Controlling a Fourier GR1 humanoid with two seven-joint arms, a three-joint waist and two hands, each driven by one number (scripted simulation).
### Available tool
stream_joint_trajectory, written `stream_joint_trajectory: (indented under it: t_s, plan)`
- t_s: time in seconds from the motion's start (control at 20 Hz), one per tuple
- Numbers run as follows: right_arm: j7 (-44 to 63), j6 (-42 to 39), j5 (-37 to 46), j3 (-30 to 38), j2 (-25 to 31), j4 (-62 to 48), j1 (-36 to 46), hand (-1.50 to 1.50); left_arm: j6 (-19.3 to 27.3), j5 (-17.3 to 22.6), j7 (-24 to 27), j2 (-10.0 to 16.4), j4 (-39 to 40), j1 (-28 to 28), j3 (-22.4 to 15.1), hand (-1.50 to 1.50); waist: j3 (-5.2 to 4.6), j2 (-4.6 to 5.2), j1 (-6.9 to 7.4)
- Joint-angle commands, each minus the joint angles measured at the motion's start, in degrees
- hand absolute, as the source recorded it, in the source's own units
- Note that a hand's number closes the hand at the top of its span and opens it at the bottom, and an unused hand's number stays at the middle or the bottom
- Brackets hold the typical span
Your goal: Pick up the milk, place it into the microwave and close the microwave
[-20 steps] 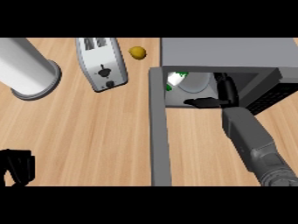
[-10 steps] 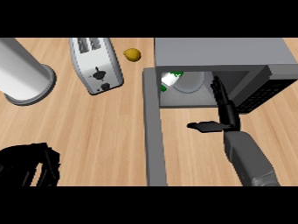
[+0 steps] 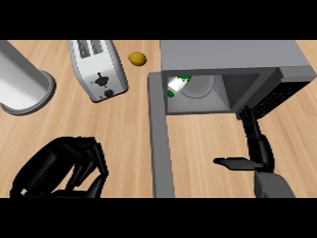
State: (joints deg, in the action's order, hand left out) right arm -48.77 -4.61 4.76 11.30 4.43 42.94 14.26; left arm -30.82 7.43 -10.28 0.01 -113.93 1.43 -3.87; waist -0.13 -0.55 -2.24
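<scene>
While the grey metal microwave (image 3: pixel 229 56) stands open at the back right of the light brown wooden counter (image 3: pixel 120 121), the white milk carton with green marks (image 3: pixel 176 85) is inside it. The carton is at the left side of the hollow, close to the left wall. Just beside it, on its right, is a round white plate (image 3: pixel 201 86) on the floor of the microwave. The long grey microwave door (image 3: pixel 159 139) is swung wide open and reaches out toward the near edge of the counter.

The right robot hand (image 3: pixel 260 151) is black and hangs in front of the microwave, to the right of the door. It is open. Its fingers (image 3: pixel 247 118) are straight and point at the right part of the microwave's front. Its thumb (image 3: pixel 233 162) sticks out to the left. It holds nothing.

The left robot hand (image 3: pixel 61 169) is a big black shape at the lower left, well apart from the microwave. I cannot tell how open it is.

A shiny silver toaster with two slots (image 3: pixel 99 69) lies left of the microwave. A small yellow round fruit (image 3: pixel 137 58) sits between the toaster and the microwave. A tall white tube on a round base (image 3: pixel 13 76) is at the far left.
</scene>
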Motion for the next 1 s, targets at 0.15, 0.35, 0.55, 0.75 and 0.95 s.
stream_joint_trajectory:
  t_s: [0.15,0.35,0.55,0.75,0.95]
  plan:
    - [0.73,-5.52,-1.92,-2.55,2.26,17.65,-16.52,-1.50,7.00,-11.07,8.06,-0.01,11.82,-5.32,-13.52,1.50,-0.01,0.22,-0.20]
    - [3.69,-6.97,-3.74,-2.28,3.92,27.48,-22.58,-1.50,9.71,-16.76,12.36,-0.01,22.03,-8.04,-18.97,1.50,-0.02,0.36,-0.24]
    - [5.34,-7.10,-1.96,-4.91,3.95,34.18,-25.30,-1.50,19.41,-18.28,16.05,-0.01,33.63,-13.54,-26.19,1.50,0.02,0.63,0.11]
    - [5.14,-11.77,-4.40,-5.92,5.18,43.49,-33.86,-1.50,28.48,-18.76,25.34,0.00,43.84,-15.36,-30.39,1.50,-0.01,0.64,-0.20]
    - [10.44,-14.24,-9.16,-5.76,5.20,51.14,-32.18,-1.50,38.49,-11.84,33.96,0.00,53.29,-20.85,-34.44,1.50,-0.08,0.88,-1.07]
